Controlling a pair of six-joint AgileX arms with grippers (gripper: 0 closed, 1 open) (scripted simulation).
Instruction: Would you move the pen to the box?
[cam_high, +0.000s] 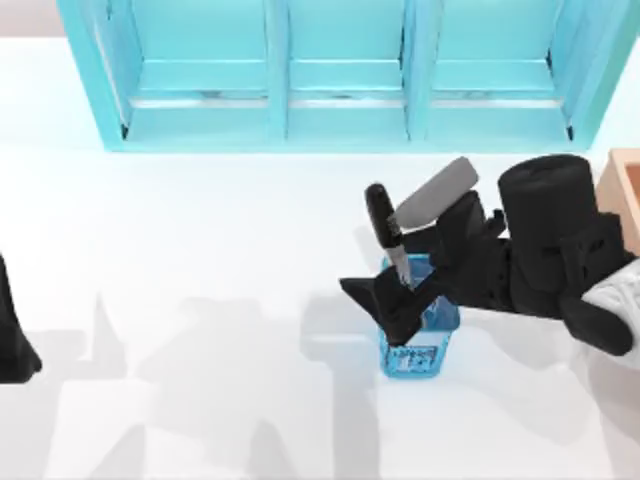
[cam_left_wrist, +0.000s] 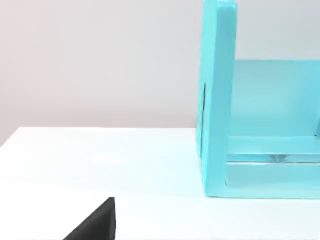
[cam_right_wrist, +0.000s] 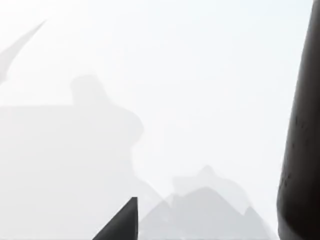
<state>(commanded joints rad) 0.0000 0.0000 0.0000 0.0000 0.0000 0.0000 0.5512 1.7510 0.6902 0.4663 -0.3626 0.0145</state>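
Over the blue cup (cam_high: 418, 335), near the table's right side, your right gripper (cam_high: 400, 290) sat low around the pen (cam_high: 385, 232). Fingers flanked the barrel; whether they had clamped it, I could not tell. The pen stood tilted in the cup, black cap up, with a grey flat-ended part of your gripper beside it. Grasp stage, by my reading. Next you needed a firm hold, a straight lift clear of the rim, then a carry right to the box (cam_high: 625, 190) at the table's edge; its contents were hidden. Left arm (cam_high: 15, 335) parked far left.
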